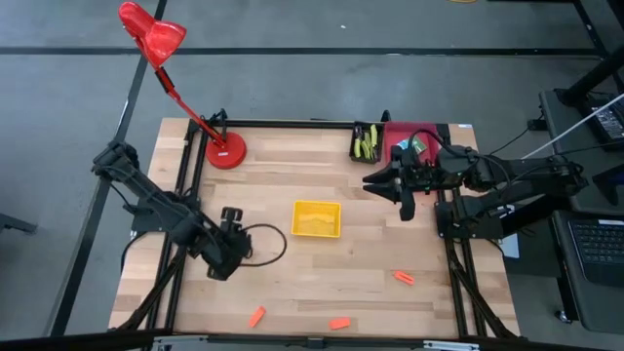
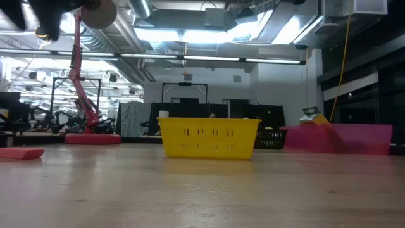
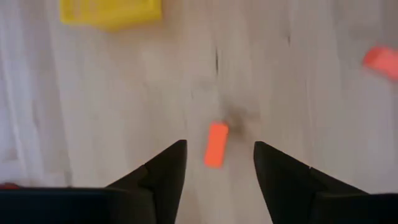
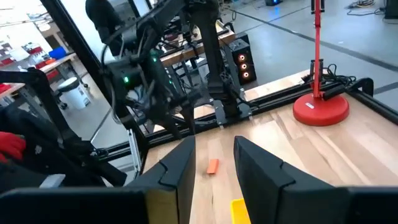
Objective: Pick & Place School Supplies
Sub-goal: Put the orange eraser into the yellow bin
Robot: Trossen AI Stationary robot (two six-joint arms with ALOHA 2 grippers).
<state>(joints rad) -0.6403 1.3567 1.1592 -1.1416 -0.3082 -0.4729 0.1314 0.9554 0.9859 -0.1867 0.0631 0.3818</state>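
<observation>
Three orange pieces lie flat on the table (image 1: 403, 278) (image 1: 256, 316) (image 1: 339, 323). Yellow-green-handled scissors (image 1: 367, 144) stand in the black bin, and a green box (image 1: 417, 146) lies in the red bin. My left gripper (image 1: 231, 218) (image 3: 217, 163) is open over the table's left part, looking down on an orange piece (image 3: 216, 144) ahead of its fingers. My right gripper (image 1: 386, 189) (image 4: 214, 167) is open, raised next to the red bin and pointing toward the table's left. Neither holds anything.
A yellow tray (image 1: 317, 219) (image 2: 209, 138) sits at the table's middle. The black bin (image 1: 366, 141) and the red bin (image 1: 427, 136) stand at the far right. The red desk lamp's base (image 1: 225, 151) is at the far left, and my left arm's own cable loops near its gripper.
</observation>
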